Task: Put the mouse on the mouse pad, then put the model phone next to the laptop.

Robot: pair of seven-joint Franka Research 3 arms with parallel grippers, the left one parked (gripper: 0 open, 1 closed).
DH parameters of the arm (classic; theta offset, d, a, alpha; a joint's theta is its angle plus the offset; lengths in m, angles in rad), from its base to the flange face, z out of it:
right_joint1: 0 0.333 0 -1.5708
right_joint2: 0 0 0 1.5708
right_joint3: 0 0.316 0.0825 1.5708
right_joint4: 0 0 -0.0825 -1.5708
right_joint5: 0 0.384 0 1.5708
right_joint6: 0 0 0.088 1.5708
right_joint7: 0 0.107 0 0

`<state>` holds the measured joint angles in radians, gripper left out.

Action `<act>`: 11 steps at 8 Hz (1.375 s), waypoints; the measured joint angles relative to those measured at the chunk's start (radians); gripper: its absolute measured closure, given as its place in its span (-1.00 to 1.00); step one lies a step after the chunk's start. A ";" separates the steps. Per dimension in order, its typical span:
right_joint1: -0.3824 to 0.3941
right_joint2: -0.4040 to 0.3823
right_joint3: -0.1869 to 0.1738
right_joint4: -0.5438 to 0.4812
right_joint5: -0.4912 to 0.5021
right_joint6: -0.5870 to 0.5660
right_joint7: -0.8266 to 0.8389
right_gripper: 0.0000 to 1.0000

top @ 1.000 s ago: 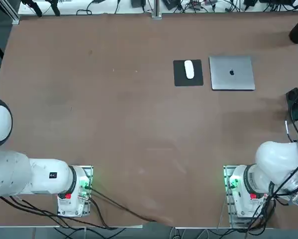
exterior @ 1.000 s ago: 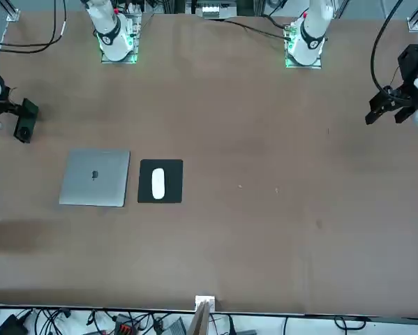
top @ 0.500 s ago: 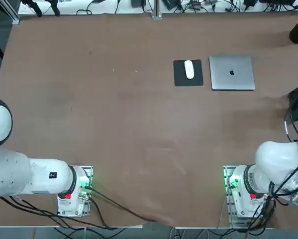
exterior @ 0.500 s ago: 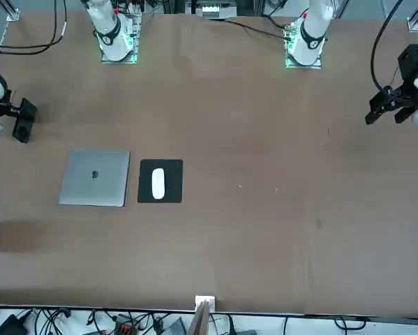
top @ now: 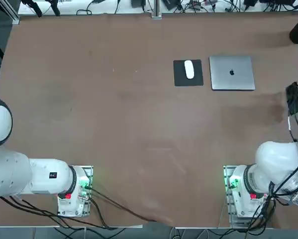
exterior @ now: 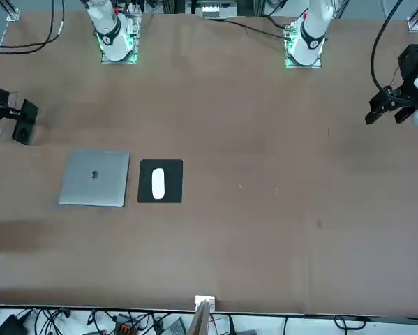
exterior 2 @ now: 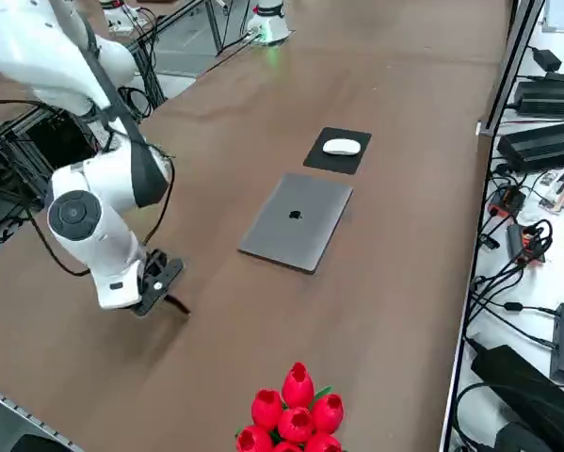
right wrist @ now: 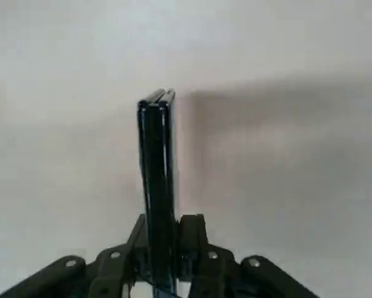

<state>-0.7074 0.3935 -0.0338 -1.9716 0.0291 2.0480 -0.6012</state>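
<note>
The white mouse point(top: 189, 69) lies on the black mouse pad point(top: 188, 79), toward the pad's far edge from the robot; the pad lies flat on the brown table point(top: 114, 114), just beside the closed silver laptop point(top: 232, 72), a narrow strip of bare table between them; both sit in the far right part of the table as the robot sees it, nearer the far edge than the near one. The right gripper point(right wrist: 163, 233) is clamped on the model phone point(right wrist: 156, 180); in the wrist view the dark slab stands edge-on between the two fingers point(right wrist: 192, 239) and reaches well past their tips, over bare table. In the front view the phone point(exterior: 26, 121) shows as a small dark rectangle with a round circle on it, close to the table's right edge and nearer the robot than the laptop point(exterior: 95, 178), apart from it. The side view shows the gripper point(exterior 2: 154, 280) low over the table near that same edge, a shadow beneath it; whether the phone touches the surface cannot be told. Red tulips point(exterior 2: 293, 412) stand at the far right corner.
</note>
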 joint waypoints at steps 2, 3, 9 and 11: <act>0.003 0.002 0.070 0.133 0.121 -0.198 0.000 0.67; 0.005 0.030 0.096 0.183 0.174 -0.237 -0.003 0.67; 0.005 0.363 0.221 0.463 0.223 -0.257 -0.063 0.67; -0.001 0.375 0.221 0.488 0.223 -0.271 -0.069 0.67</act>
<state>-0.7088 0.7686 0.1870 -1.4841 0.2523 1.7774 -0.6701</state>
